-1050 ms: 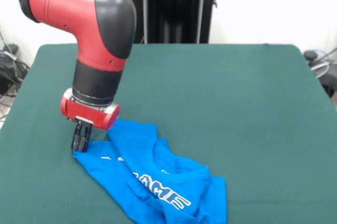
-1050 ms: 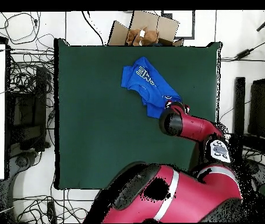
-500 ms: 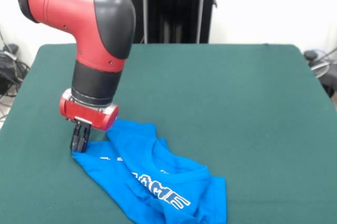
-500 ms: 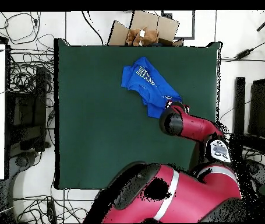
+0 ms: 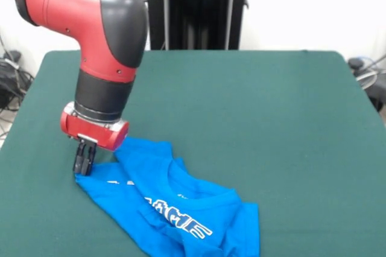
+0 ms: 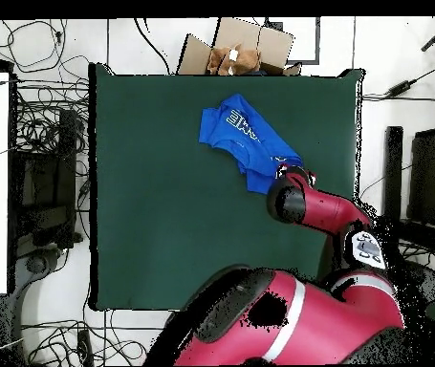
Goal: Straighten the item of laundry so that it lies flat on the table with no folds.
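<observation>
Where the front view begins at the left, the gripper [image 5: 84,161] stands upright under the red and black arm [image 5: 99,58], its dark fingers drawn together on the far left corner of the item of laundry [image 5: 175,209], pinching that tip of blue fabric just at the table [image 5: 271,124] surface. From this corner the shirt runs diagonally toward the near right, its long axis slanting from the gripper down to the picture's bottom edge, where the lower part is cut off. White lettering [image 5: 181,219] follows the same slant across the chest, too rumpled to read. Folds ridge the cloth around the collar, and one layer overlaps another near the middle. In the overhead view the shirt [image 6: 243,139] lies toward the table's [image 6: 163,191] upper right portion, stretched diagonally, with its lower right end hidden beneath the arm's wrist [image 6: 288,198], so the gripper itself cannot be seen there.
</observation>
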You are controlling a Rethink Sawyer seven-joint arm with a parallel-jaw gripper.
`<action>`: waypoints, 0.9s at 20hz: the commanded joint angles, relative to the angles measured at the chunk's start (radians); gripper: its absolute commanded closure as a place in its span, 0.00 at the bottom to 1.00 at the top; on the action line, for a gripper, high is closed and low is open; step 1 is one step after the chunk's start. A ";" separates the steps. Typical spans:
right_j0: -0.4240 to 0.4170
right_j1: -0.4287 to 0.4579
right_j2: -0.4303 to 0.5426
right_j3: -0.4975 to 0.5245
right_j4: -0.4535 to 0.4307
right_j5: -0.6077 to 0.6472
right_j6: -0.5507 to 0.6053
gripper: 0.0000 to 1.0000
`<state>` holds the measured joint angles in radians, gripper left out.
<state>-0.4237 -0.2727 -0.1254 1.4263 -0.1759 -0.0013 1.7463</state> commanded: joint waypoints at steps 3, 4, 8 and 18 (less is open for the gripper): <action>-0.127 0.090 0.102 0.023 -0.071 0.099 0.017 1.00; -0.138 0.092 0.108 0.024 -0.071 0.126 0.004 1.00; -0.156 0.109 0.087 0.006 -0.074 0.238 -0.049 1.00; -0.192 0.119 0.076 -0.017 -0.154 0.232 -0.086 1.00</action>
<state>-0.5562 -0.2791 -0.0609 1.3886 -0.2242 0.0456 1.7463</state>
